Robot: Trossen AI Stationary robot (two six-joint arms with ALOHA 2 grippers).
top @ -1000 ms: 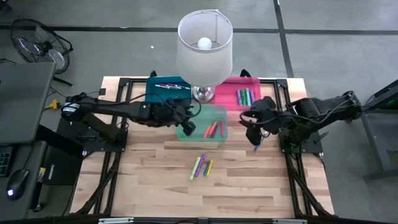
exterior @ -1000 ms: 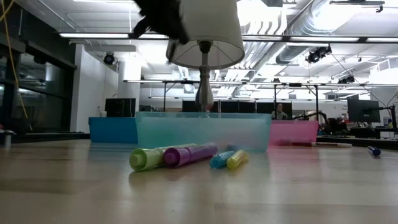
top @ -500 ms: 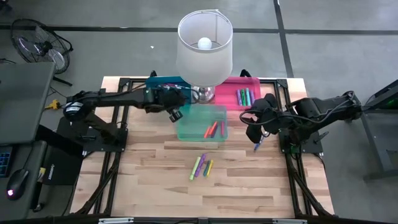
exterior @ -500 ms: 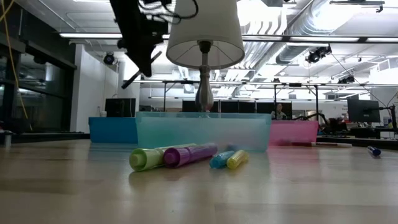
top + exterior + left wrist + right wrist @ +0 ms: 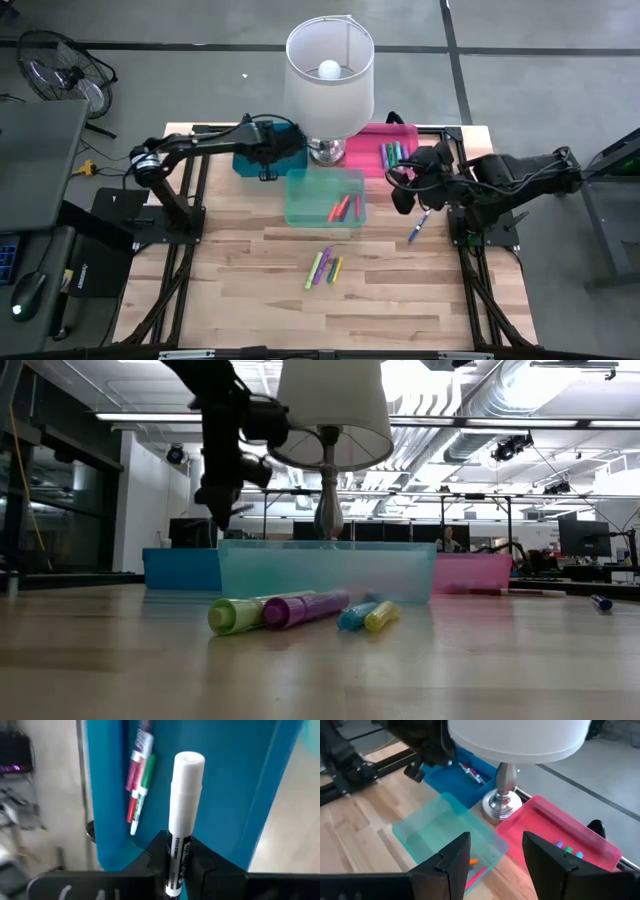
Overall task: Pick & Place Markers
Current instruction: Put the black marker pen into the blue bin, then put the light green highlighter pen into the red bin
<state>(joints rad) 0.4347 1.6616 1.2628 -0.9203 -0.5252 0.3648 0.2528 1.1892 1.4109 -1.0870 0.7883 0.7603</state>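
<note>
I hold one white-capped marker (image 5: 181, 820) pinched tight between my left fingers (image 5: 172, 855), its cap pointing out over the blue bin (image 5: 268, 149). At least three more markers (image 5: 139, 790), pink, red and green, lie side by side on that bin's floor. My left gripper (image 5: 266, 152) hangs above the blue bin at the counter's far left, just beside the lamp (image 5: 329, 72).

In the clear teal bin (image 5: 325, 197), which sits in front of the lamp base, lie a few red and orange markers (image 5: 342, 208). The pink bin (image 5: 380, 147), on the lamp's other side, holds several green, blue and purple markers (image 5: 392, 155). On the bare counter (image 5: 260, 280) nearer the front, a small cluster of markers (image 5: 324, 267) in yellow-green, purple, blue and yellow lies close together. One blue marker (image 5: 417, 226) lies alone near the right edge.

My right gripper (image 5: 402, 193) hovers just beside the pink bin's near corner, above that lone blue marker, its fingers (image 5: 451, 857) spread apart and holding nothing.
</note>
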